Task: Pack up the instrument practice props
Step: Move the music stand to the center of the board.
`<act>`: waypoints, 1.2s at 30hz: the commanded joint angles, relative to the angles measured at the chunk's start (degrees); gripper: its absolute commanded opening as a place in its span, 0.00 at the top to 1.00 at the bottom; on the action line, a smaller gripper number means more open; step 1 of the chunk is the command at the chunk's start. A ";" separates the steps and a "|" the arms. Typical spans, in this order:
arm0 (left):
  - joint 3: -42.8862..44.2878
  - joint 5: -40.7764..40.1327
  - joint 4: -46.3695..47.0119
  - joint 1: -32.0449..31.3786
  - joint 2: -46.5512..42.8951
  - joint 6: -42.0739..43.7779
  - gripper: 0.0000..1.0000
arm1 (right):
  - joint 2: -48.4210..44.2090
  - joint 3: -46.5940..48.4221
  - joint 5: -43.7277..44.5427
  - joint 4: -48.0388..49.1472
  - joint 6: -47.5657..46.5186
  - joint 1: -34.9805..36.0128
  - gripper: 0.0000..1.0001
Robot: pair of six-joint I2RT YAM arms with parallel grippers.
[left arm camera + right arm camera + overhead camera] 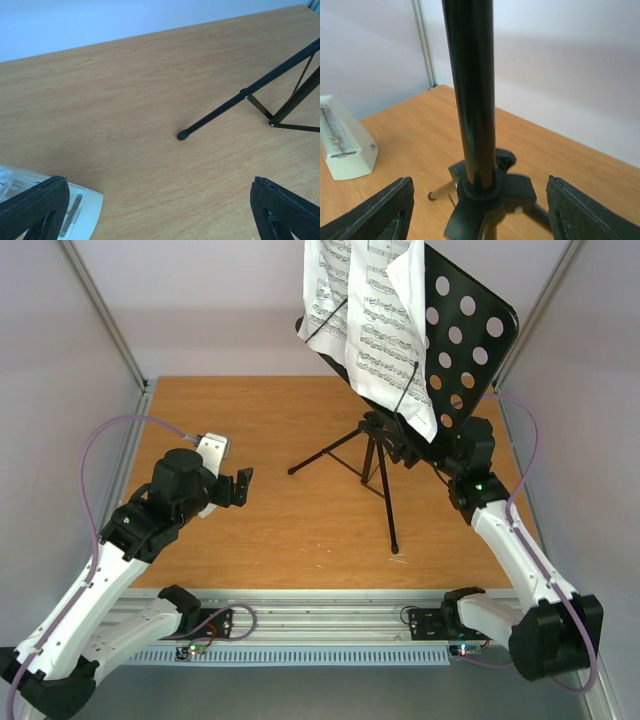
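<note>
The black tripod music stand stands mid-table, its perforated desk tilted at top right and holding white sheet-music pages. The white metronome stands at the left, partly hidden behind my left arm. My left gripper is open and empty just right of it. In the left wrist view the metronome is beside the left finger, and a tripod foot lies ahead of the left gripper. My right gripper is open with the stand's pole between its fingers, not touching. The metronome shows beyond.
Metal frame posts and grey walls close in the wooden table on the left, right and back. The tripod's legs spread across the table's middle. An aluminium rail runs along the near edge.
</note>
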 commanded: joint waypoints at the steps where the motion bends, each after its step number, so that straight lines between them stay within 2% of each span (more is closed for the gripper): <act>1: -0.37 0.07 1.40 0.05 -0.03 0.60 0.01 | -7.05 -4.91 8.70 -0.77 6.07 0.11 0.27; 3: -0.38 0.09 1.38 0.05 0.12 0.60 0.01 | -11.26 -7.84 12.24 -3.48 9.47 0.11 0.27; 6: -0.37 -0.02 1.44 0.05 0.36 0.60 0.01 | -16.80 -11.35 12.69 -8.46 13.99 0.71 0.29; 10: -0.30 -0.49 1.25 0.05 1.14 0.60 0.01 | -22.91 -13.53 18.76 -17.11 16.19 5.52 0.30; 16: -0.30 -0.55 1.33 0.05 1.31 0.77 0.01 | -27.12 -15.10 27.10 -28.92 21.27 10.37 0.30; 20: -0.21 -0.77 1.30 0.05 1.89 0.77 0.01 | -27.98 -16.47 27.51 -29.71 23.74 12.04 0.30; 25: -0.01 -1.33 0.79 0.05 2.44 0.71 0.00 | -24.83 -16.12 31.55 -27.20 22.92 16.15 0.33; 30: -0.03 -1.64 0.83 0.05 2.26 0.77 0.01 | -16.44 -12.48 42.78 -24.53 20.92 22.10 0.35; 34: 0.07 -1.55 0.81 0.05 2.01 0.69 0.01 | -9.92 -10.03 45.04 -20.28 19.34 22.58 0.36; 36: 0.07 -1.43 0.74 0.05 1.88 0.68 0.01 | -6.45 -8.33 47.25 -18.87 18.86 22.58 0.40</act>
